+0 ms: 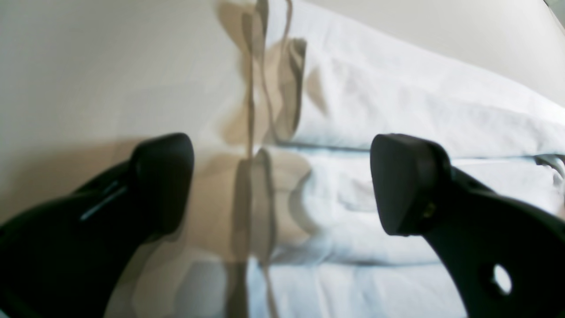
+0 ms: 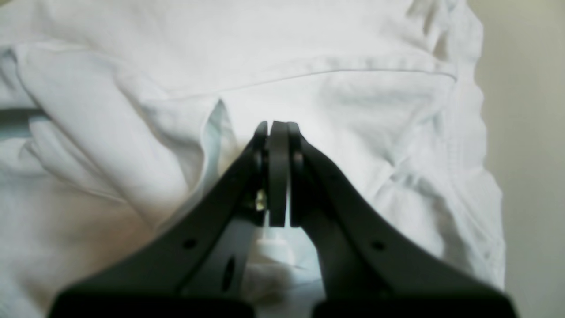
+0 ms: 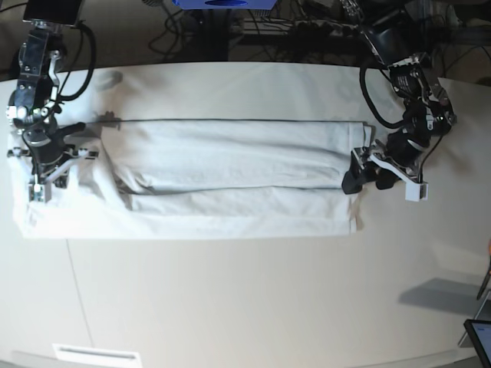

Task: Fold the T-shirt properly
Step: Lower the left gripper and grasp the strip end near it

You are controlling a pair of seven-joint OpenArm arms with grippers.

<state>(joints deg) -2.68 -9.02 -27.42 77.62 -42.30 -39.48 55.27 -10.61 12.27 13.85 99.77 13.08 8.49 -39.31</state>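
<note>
The white T-shirt lies across the table as a long strip folded lengthwise, its layers stacked. My left gripper is open at the shirt's right end. In the left wrist view its fingers straddle the edge of the shirt, well above the table, holding nothing. My right gripper is at the shirt's left end. In the right wrist view it is shut, and bunched cloth of the T-shirt shows between the fingers' bases and around the tips.
The white tabletop stretches wide in front of the shirt. Cables and dark equipment line the back edge. A dark tablet corner sits at the front right. A small white label lies near the front edge.
</note>
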